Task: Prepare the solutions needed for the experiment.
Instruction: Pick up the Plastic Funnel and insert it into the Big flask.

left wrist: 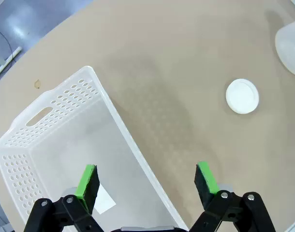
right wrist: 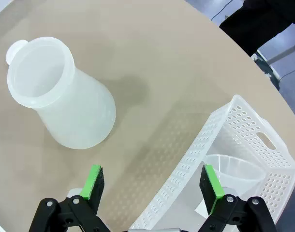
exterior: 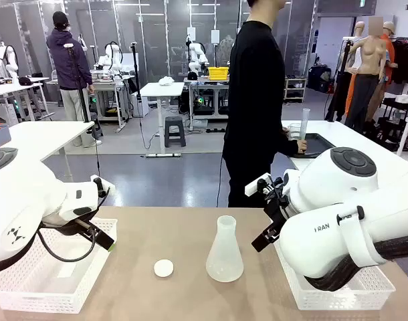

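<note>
— On counter (exterior: 177,227), centre: frosted flask (exterior: 225,251) upright, white cap (exterior: 164,268) lying apart on its left. Jaws?
— Left jaws spread, nothing between, hanging over long rim of left basket (exterior: 30,294). Right jaws spread too, nothing pinched, above counter between flask and right basket (exterior: 344,294); clear funnel (right wrist: 234,171) inside that basket.
— And solutions?
— Cannot tell. Far table: person's hand (exterior: 301,144) at tall cylinder (exterior: 305,120) by dark tray (exterior: 321,144); contents too small to make out.
</note>
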`<action>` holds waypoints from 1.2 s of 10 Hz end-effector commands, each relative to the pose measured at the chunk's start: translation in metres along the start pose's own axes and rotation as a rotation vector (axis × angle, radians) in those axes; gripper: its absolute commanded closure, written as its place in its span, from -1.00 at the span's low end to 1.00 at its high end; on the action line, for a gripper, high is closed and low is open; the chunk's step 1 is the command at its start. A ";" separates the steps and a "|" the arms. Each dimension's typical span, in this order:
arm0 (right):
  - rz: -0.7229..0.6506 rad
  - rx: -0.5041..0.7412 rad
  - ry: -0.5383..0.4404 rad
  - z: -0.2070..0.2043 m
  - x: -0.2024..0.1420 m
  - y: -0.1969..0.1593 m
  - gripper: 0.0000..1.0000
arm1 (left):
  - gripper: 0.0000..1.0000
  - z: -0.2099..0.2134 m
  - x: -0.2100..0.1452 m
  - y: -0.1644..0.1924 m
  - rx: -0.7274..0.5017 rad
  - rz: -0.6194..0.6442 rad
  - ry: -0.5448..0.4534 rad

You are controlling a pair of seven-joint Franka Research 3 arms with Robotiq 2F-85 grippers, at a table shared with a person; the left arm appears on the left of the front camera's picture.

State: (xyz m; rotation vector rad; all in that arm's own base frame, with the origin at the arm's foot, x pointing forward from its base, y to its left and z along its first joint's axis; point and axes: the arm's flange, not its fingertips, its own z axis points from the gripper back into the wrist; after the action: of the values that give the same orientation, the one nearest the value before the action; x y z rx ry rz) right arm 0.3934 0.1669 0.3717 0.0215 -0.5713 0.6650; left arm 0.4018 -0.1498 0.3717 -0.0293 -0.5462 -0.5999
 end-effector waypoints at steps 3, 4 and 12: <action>0.000 0.000 0.000 0.000 0.000 0.000 -1.00 | -1.00 0.000 0.000 0.000 0.000 0.000 0.000; 0.000 0.000 0.000 0.000 0.000 0.000 -1.00 | -1.00 0.000 0.000 0.000 0.000 0.000 0.000; 0.000 0.000 0.000 0.000 0.000 0.000 -1.00 | -1.00 0.000 0.000 0.000 0.000 0.000 0.000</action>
State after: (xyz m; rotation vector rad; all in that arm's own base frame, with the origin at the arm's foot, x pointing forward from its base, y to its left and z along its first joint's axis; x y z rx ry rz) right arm 0.3934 0.1670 0.3717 0.0204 -0.5714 0.6670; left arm 0.4016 -0.1501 0.3717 -0.0293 -0.5462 -0.6008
